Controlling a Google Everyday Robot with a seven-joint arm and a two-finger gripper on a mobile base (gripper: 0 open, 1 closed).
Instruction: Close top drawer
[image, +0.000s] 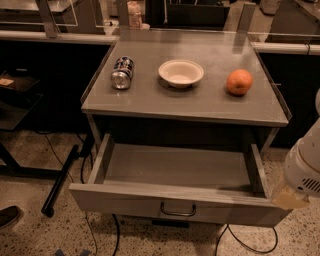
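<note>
The top drawer (175, 172) is pulled far out of the grey cabinet. It shows a plain grey tray inside with nothing in it. Its flat front panel (125, 204) carries a small dark loop handle (178, 210) at centre. My gripper (289, 199) is at the right edge of the view, at the drawer's front right corner. It hangs from the white arm body (306, 167) and looks to be touching or just beside that corner.
On the cabinet top (150, 100) lie a tipped can (122, 73), a white bowl (181, 73) and an orange (239, 82). A dark stand leg (60, 180) and cables (235, 240) lie on the speckled floor. A shoe (7, 216) shows at the lower left.
</note>
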